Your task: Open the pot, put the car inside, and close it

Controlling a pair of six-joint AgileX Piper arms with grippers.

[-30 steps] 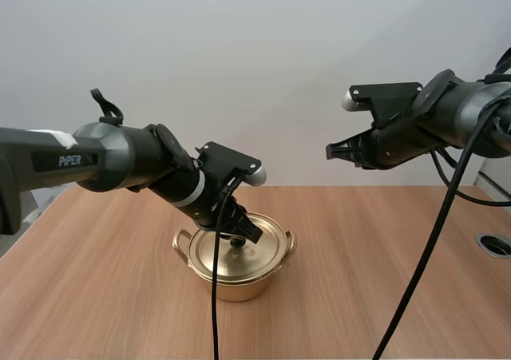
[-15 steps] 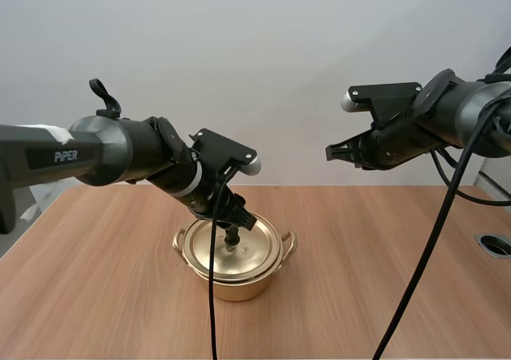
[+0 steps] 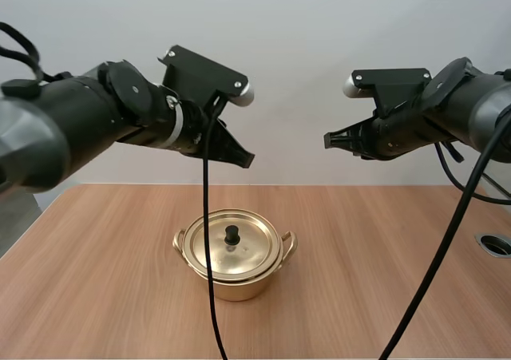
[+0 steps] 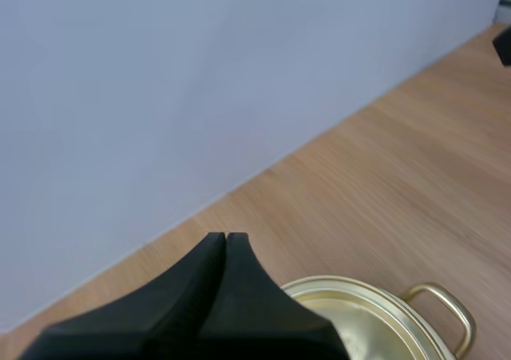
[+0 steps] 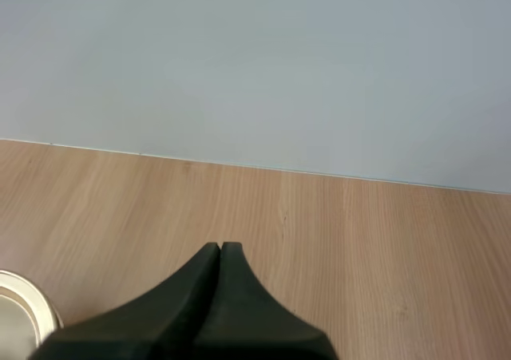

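Two end effectors are up in the air, both closed on nothing. In the high view the left end effector [image 3: 245, 160] hangs well above the table [image 3: 383, 280], over the back of the gold pot [image 3: 235, 284]. The right end effector [image 3: 329, 141] sits off to the right at about the same height, pointing toward the left one and well apart from it. Both arms run out of frame at the sides, so you only see part of each.

The pot stands around the middle of the table with its lid [image 3: 243, 258] on and the black knob [image 3: 231, 235] upright in the center, so the inside is hidden.

The left wrist view shows its end effector [image 4: 226, 239] with the fingers pressed together into one dark wedge. It covers a good chunk of the pot [image 4: 363, 324], and just the rim and one loop handle [image 4: 447, 312] peek out beside it. A small black shape [image 4: 504, 47] over the far table is cut off by the frame edge, and I can't tell what it is.

It's the same story on the right wrist view: its end effector [image 5: 221, 248] is a closed wedge over bare table, with only a pale sliver of the pot [image 5: 20, 306] showing.
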